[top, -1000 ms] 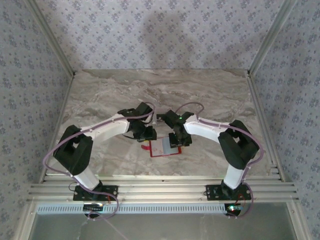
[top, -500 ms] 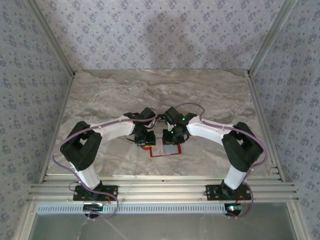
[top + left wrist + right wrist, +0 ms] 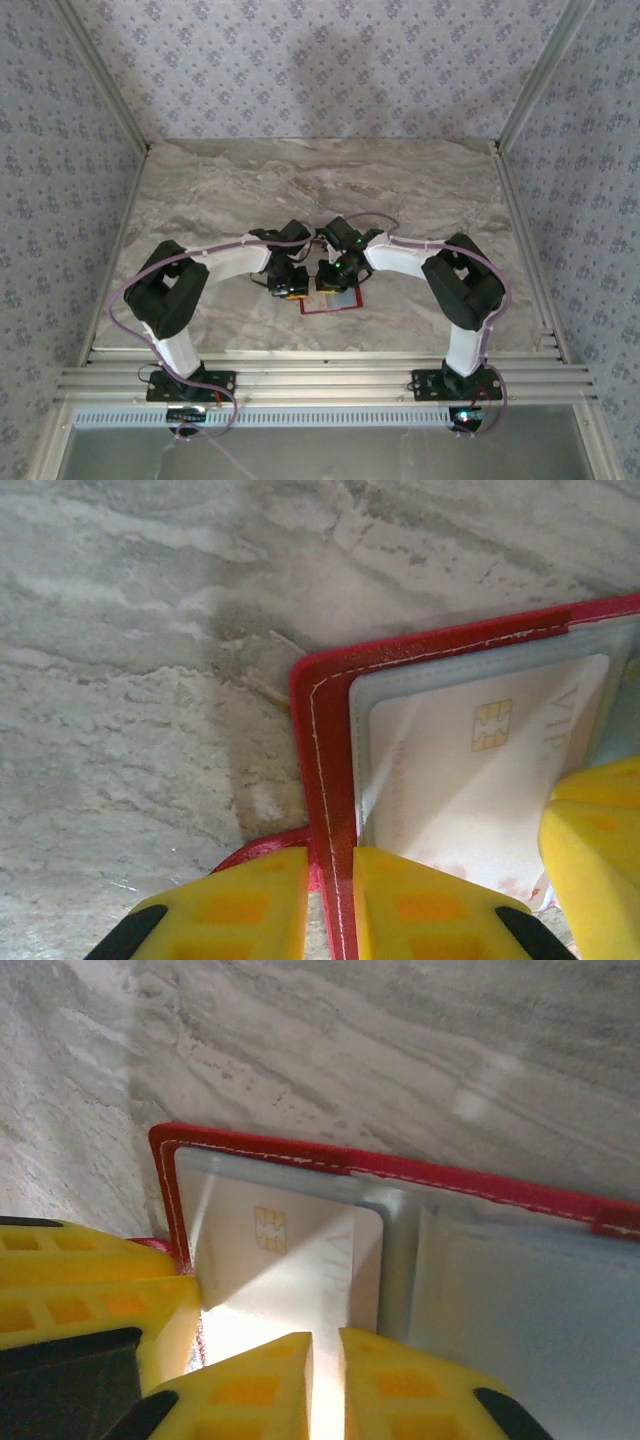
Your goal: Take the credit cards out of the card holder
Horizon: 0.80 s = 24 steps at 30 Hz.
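The flat red bifold card holder [image 3: 325, 780] lies open by the grey marble table's [image 3: 420, 190] near edge. The left gripper [image 3: 332, 900] is slightly open over its border. The right gripper [image 3: 325, 1380], almost closed, is over the pale chip-faced credit card [image 3: 290, 1260], which looks stiff and slick and is best taken by its free edge.

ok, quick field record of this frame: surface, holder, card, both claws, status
surface: grey marble tabletop
holder: red bifold card holder, lying open, clear pockets facing up
card: whitish credit card with a gold chip, sitting in one clear pocket
left claw: slightly open over the holder's red stitched edge
right claw: slightly open over the card's near edge
claw spacing: side by side over the holder
status: card not yet out
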Available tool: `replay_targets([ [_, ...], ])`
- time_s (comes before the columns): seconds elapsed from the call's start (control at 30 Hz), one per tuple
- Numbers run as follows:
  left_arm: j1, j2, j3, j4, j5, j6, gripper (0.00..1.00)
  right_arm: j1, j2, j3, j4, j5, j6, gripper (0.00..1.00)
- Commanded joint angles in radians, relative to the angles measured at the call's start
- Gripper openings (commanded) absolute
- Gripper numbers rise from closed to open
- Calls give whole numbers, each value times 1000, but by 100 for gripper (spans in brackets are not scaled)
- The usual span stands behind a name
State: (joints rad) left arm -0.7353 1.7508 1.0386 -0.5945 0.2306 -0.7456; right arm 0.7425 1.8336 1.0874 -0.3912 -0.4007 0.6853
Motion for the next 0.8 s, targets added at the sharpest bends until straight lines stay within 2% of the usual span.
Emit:
replay_targets([
  [0.0,-2,22,-13,-23,-36,6,19,-9,14,-20,-19,19,0,19],
  [0.4,0,7,-3,-45,-50,11,21,-10,-18,-15,-96,101,-23,25],
  [0.77,0,-13,21,-62,-60,16,21,-6,-59,-8,-104,96,-23,29],
])
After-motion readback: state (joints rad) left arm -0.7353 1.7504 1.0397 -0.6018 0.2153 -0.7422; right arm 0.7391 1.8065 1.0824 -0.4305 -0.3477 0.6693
